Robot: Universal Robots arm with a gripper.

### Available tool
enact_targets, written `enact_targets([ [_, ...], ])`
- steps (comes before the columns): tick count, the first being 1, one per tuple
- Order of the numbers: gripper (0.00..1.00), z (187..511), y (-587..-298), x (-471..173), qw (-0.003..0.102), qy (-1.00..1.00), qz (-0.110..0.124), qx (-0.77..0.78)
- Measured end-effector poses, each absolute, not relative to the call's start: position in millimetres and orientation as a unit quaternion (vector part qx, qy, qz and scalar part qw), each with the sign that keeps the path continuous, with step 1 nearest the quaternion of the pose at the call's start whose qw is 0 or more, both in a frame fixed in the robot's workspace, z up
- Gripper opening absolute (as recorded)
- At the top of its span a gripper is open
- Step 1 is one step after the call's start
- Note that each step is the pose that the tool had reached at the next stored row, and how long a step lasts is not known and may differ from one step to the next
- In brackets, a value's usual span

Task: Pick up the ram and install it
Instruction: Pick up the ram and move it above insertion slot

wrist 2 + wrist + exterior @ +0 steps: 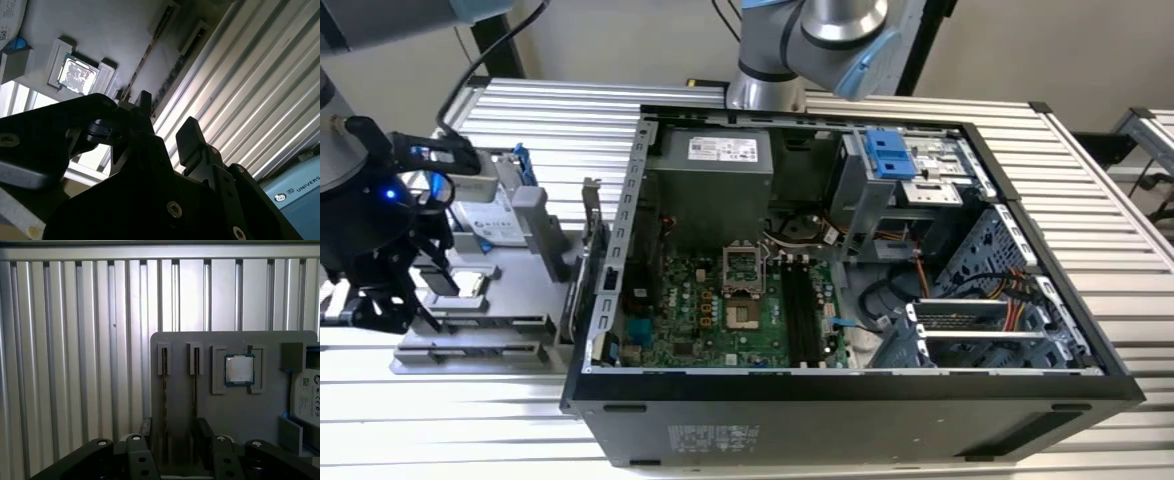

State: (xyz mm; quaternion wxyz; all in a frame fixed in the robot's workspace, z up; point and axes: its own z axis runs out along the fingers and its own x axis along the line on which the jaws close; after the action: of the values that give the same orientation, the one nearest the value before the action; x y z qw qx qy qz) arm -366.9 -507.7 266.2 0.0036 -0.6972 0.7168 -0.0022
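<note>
Two ram sticks stand on edge in narrow slots of a grey holder tray (235,415). In the first wrist view they show edge-on as thin dark lines, one ram stick (164,405) between my fingers and the other ram stick (195,390) by the inner edge of one finger (204,432). My gripper (174,437) is open and hovers over them with nothing held. The second wrist view has the gripper (167,122) just short of the same ram stick (142,65). In the exterior view the gripper (376,305) hangs over the tray (520,260) at that view's left.
A processor chip (239,369) and a labelled drive (307,395) sit in the tray beside the sticks. The open computer case (1067,330) lies on the ribbed metal table (454,420), with the green motherboard (707,310) and its black slots (803,300) inside. A second arm's base (781,50) stands behind the case.
</note>
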Motion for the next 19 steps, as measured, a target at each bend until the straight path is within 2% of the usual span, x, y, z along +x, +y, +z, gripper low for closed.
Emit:
enact_targets([
  [19, 1.00, 247, -508, -367, 0.004, 0.717, -0.002, -0.697],
])
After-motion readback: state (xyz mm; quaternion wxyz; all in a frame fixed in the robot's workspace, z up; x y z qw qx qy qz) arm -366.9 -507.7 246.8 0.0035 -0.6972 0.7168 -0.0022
